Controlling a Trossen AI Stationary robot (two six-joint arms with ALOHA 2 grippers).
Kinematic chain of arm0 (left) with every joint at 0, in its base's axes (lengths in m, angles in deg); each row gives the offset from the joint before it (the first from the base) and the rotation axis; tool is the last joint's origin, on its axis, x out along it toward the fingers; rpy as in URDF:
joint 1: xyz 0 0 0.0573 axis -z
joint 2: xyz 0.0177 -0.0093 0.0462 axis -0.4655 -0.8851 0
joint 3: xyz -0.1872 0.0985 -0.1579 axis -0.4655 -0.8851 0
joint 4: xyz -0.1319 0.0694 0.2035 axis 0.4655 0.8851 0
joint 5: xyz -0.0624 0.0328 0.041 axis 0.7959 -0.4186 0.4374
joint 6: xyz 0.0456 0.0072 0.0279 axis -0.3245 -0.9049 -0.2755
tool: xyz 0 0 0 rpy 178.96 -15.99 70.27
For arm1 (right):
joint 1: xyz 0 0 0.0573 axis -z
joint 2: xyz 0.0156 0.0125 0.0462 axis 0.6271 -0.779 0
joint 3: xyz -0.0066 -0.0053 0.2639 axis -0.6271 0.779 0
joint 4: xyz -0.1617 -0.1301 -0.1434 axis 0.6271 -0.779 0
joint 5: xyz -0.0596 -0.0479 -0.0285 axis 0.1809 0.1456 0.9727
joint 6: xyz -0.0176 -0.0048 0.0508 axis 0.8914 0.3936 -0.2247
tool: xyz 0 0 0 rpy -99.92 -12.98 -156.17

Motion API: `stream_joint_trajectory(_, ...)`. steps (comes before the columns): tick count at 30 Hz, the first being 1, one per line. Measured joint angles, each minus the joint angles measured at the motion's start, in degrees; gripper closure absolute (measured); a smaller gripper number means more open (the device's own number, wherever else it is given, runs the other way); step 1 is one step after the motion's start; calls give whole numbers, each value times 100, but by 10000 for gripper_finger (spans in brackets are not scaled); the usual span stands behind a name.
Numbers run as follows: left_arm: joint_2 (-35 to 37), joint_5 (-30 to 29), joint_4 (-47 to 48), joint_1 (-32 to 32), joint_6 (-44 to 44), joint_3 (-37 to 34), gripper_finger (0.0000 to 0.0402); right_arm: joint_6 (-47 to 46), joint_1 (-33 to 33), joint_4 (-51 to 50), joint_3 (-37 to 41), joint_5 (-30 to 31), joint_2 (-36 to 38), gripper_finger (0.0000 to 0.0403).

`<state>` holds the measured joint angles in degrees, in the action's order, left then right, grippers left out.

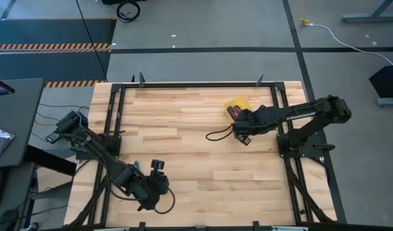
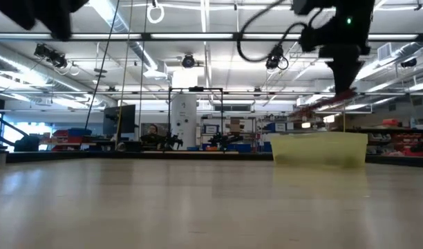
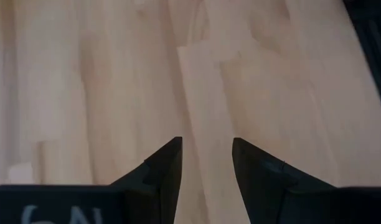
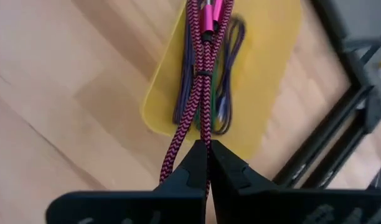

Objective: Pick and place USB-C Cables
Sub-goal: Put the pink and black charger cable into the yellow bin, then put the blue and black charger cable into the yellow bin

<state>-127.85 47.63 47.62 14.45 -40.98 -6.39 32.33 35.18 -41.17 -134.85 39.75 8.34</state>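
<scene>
My right gripper is shut on the magenta USB-C cable, above the near edge of the small yellow tray. The tray holds purple-blue cables and a thin green one lying on its floor. A bit of teal cable shows beside my left arm. In the low view the right gripper points down above the tray. My left gripper is open over bare wood near the table's near-left part. My right gripper pinches the magenta cable bundle between its two fingers at one end of the bundle, several strands together. The fingers come from above, pointing down. The bundle hangs below them over the tray, plug ends lowest; I cannot tell whether these touch the tray.
A black metal frame runs around the wooden table top. A black wire loop belonging to the right arm hangs left of its gripper. The room behind shows in the low view.
</scene>
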Motion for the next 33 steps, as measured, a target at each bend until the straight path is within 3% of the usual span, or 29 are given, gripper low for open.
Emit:
stream_joint_trajectory(6,-2,41,342,299,69,0,253,237,614,175,571,76,-7,396)
stream_joint_trajectory(15,-2,37,344,346,374,0,253,1173,1392,1583,1191,-214,-4,387)
stream_joint_trajectory(21,-2,104,807,343,543,0,253,1328,1566,1673,1236,-180,-4,328)
stream_joint_trajectory(28,-2,811,1645,195,1205,0,253,1359,1424,1581,1236,81,55,242)
stream_joint_trajectory(33,-2,1208,2128,147,1949,0,253,1044,1181,1581,1236,117,333,217)
